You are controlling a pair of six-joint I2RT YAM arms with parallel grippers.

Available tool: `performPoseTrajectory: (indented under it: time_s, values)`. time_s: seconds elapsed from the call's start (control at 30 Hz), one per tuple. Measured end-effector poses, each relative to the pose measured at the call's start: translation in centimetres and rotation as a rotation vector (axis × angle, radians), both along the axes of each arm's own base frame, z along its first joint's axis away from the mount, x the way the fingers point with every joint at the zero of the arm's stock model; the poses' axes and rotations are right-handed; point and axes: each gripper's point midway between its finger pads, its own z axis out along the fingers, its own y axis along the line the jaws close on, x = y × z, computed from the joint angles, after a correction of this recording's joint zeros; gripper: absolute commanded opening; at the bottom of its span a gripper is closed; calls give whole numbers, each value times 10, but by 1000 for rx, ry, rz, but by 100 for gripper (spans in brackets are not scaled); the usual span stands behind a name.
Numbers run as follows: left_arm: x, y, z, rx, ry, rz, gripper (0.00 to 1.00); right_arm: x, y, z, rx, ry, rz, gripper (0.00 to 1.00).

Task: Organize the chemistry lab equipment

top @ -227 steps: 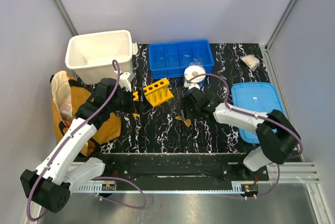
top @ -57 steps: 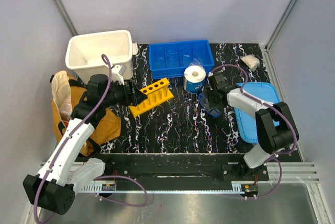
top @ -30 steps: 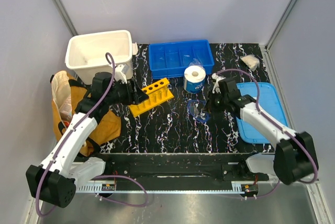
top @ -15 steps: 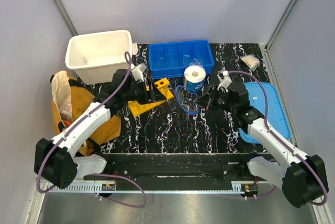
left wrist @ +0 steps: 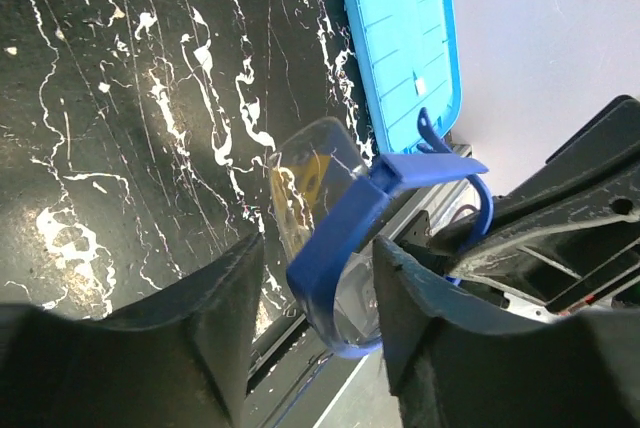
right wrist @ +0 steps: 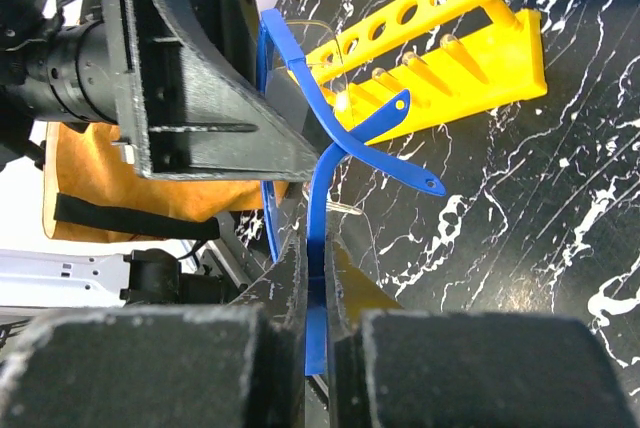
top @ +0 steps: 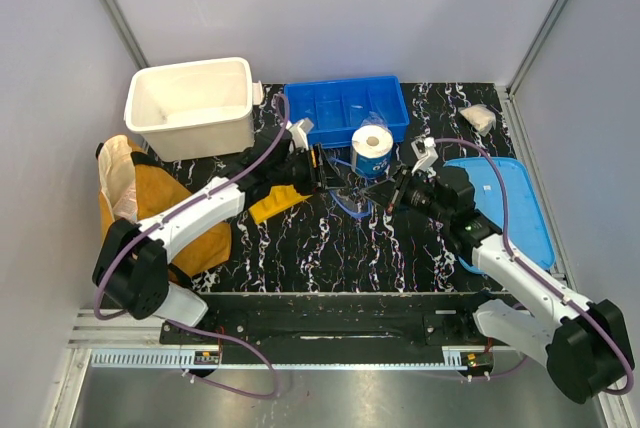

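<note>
Low in the right wrist view, the right gripper (right wrist: 318, 278) is clamped on a blue temple arm of the blue-rimmed clear goggles (right wrist: 318, 198). In the centre of the overhead view, the goggles sit between both grippers over the marbled table (top: 330, 248). The left gripper (left wrist: 315, 248) has its fingers parted on either side of them; I cannot tell whether they press. Left of centre, the yellow test-tube rack (top: 278, 204) lies partly under the left arm. Toward the top, a white paper roll (top: 372, 148) stands before a blue compartment bin (top: 340, 82).
</note>
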Motion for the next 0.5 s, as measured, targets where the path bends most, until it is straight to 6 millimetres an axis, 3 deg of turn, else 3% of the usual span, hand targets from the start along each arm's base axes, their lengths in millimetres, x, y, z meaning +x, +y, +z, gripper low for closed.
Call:
performPoseTrajectory:
  time_s: [0.17, 0.5]
  values:
    - [2, -6, -3, 8, 5, -2, 27, -1, 2, 0, 19, -14, -5, 0]
    - [7, -2, -10, 51, -31, 1, 17, -6, 27, -42, -13, 125, 114, 7]
